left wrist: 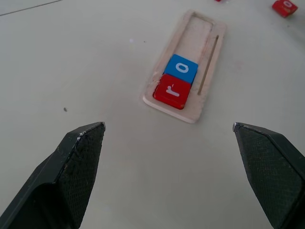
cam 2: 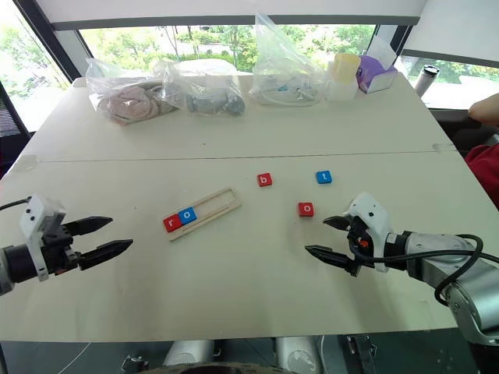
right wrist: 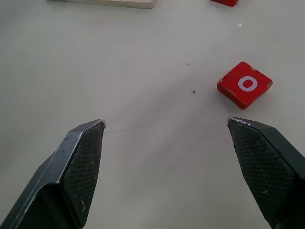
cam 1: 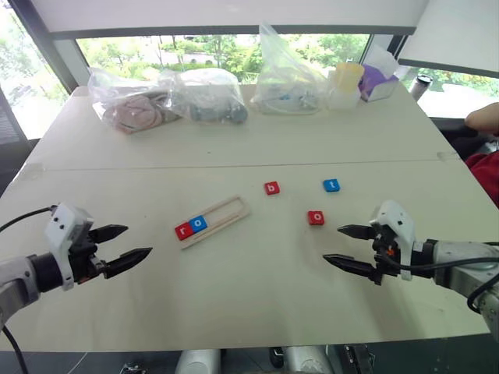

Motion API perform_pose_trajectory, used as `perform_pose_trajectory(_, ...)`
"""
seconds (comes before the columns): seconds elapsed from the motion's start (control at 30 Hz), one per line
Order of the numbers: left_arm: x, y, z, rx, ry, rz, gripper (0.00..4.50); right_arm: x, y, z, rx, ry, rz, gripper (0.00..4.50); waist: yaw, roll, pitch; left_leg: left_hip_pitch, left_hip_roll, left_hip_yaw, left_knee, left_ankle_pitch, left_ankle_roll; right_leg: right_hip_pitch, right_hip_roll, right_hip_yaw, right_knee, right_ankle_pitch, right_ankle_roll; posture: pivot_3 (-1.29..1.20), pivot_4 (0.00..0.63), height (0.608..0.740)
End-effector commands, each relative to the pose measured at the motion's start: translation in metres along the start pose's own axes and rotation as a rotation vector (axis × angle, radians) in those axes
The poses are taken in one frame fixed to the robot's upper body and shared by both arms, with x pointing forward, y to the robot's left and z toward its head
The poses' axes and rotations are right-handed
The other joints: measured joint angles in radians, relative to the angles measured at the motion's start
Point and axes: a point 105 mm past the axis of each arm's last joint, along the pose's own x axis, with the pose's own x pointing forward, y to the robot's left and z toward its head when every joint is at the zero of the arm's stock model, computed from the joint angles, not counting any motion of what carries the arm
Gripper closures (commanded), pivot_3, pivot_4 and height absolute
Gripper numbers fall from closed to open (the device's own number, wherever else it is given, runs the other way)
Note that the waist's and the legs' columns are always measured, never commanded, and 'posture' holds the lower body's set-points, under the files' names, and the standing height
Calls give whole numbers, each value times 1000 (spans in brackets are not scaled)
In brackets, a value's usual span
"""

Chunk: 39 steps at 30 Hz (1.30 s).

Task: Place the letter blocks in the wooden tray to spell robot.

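Observation:
The wooden tray lies slantwise in the middle of the table. At its near-left end sit a red r block and a blue o block side by side. Loose on the table to the right lie a red b block, a blue t block and a red o block. My left gripper hovers open to the left of the tray, holding nothing. On the right, my right gripper hangs open and empty just near-right of the red o block.
Clear plastic bags with contents, a yellow cup and a purple box stand along the table's far edge. A person's arm shows at the far right. A seam crosses the tabletop.

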Motion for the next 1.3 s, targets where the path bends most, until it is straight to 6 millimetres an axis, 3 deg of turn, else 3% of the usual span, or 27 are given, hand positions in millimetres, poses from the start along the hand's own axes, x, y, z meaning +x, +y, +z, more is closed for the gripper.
perform_pose_trajectory(0.03, 2, -3, 5, 81, 32, -54, 0, -1, 6, 13, -16, -29, 45, 305, 0, 0, 0, 0, 0, 0, 0, 0, 0, 0, 0, 0, 0, 0, 0, 0, 150, 740)
perform_pose_trajectory(0.2, 16, -17, -4, 179, 124, -183, 0, 12, 29, 29, -44, -47, 166, 305, 0, 0, 0, 0, 0, 0, 0, 0, 0, 0, 0, 0, 0, 1, -2, 0, 150, 740)
perform_pose_trajectory(0.37, 41, 1, -12, 253, 145, -185, 0, 32, 49, 42, -110, -68, 247, 305, 0, 0, 0, 0, 0, 0, 0, 0, 0, 0, 1, 0, 0, 2, -4, 0, 150, 740)
perform_pose_trajectory(0.5, 58, 1, -9, 282, 115, -223, 0, 40, 58, 45, -127, -78, 274, 305, 0, 0, 0, -1, 0, 0, 0, 0, 0, -1, 1, -1, 0, 3, -3, 0, 150, 740)
perform_pose_trajectory(0.87, 90, -9, -25, 302, 139, -244, 0, 48, 57, 43, -130, -90, 242, 305, 1, 0, 0, -1, -1, 0, 0, 0, 0, -1, -1, 0, 1, 6, 2, 0, 150, 740)
perform_pose_trajectory(1.17, 110, -5, -40, 286, 164, -193, 0, 51, 52, 40, -144, -84, 210, 305, 13, 5, -3, 0, -1, -1, 6, 0, 0, 3, -1, 0, 1, 6, 3, 0, 150, 740)
perform_pose_trajectory(1.3, 110, -3, -42, 287, 166, -192, 1208, 51, 51, 39, -148, -80, 206, 247, 16, 6, -3, 0, 0, -1, 11, 0, 0, 5, -1, 0, 1, 5, 4, 0, 150, 740)
